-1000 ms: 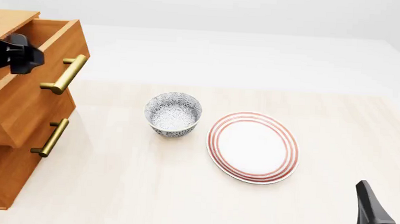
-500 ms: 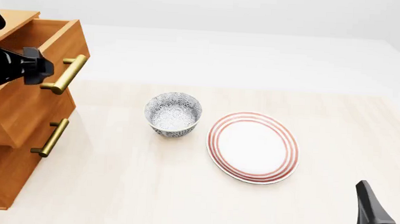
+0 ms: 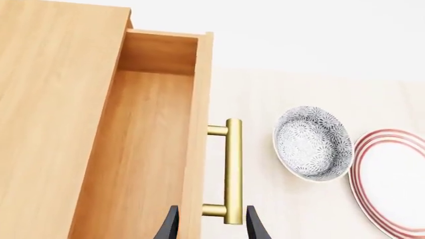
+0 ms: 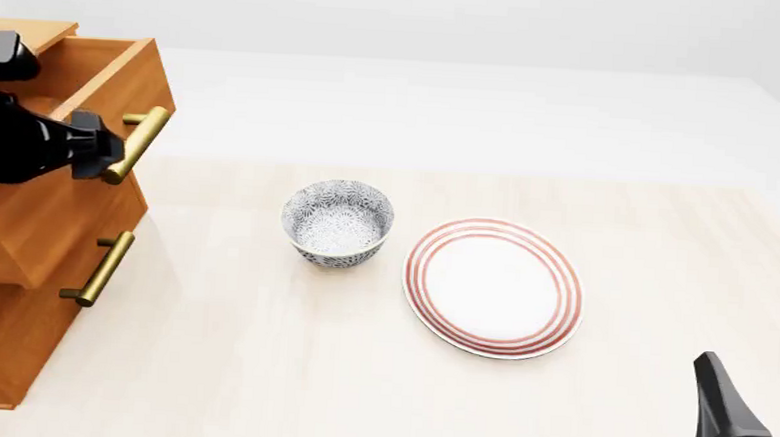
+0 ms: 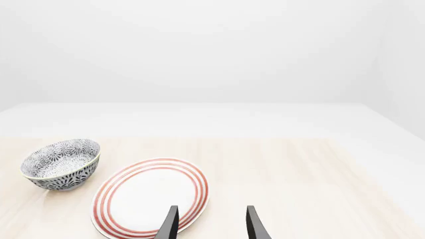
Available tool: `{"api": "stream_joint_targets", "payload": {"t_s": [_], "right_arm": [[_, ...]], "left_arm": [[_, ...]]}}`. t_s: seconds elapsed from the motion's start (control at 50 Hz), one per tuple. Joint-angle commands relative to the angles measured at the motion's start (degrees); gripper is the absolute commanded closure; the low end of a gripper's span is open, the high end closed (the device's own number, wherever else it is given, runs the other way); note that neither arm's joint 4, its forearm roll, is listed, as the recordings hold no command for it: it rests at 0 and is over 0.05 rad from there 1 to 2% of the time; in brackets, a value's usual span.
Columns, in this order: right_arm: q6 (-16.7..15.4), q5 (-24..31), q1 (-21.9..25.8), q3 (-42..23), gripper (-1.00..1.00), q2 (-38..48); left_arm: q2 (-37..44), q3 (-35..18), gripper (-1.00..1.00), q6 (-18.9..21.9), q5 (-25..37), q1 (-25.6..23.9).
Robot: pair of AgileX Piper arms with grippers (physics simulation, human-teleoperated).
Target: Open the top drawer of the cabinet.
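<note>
Nearest the camera, the right gripper (image 4: 765, 403) hangs with its jaws parted and empty, well short of the plate (image 4: 495, 286). Beyond the plate sits the bowl (image 4: 338, 222). Left of the bowl, the cabinet (image 4: 19, 289) has its top drawer (image 3: 156, 149) pulled out, where the left gripper (image 3: 210, 225) has its jaws spread either side of the handle (image 3: 232, 170), not closed on it.

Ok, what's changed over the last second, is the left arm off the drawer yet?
The left gripper has moved from over the open top drawer outward to its front, and now sits open around the near end of the brass handle without closing on it. The drawer itself looks as far out as before. The bowl, plate and right gripper have not moved.
</note>
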Motion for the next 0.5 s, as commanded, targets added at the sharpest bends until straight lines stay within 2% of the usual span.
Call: {"api": "stream_joint_targets", "payload": {"t_s": [0.02, 0.18, 0.5], "right_arm": [[0.0, -0.1, 0.0, 0.1, -1.00, 0.0], [0.0, -0.1, 0.0, 0.1, -1.00, 0.0], [0.0, -0.1, 0.0, 0.1, -1.00, 0.0]], "left_arm": [[0.2, 0.1, -1.00, -2.1, 0.3, -3.9], [1.2, -0.1, -1.00, -2.1, 1.4, -7.5], [2.2, -0.6, -1.00, -2.6, 2.5, -10.8]]}}
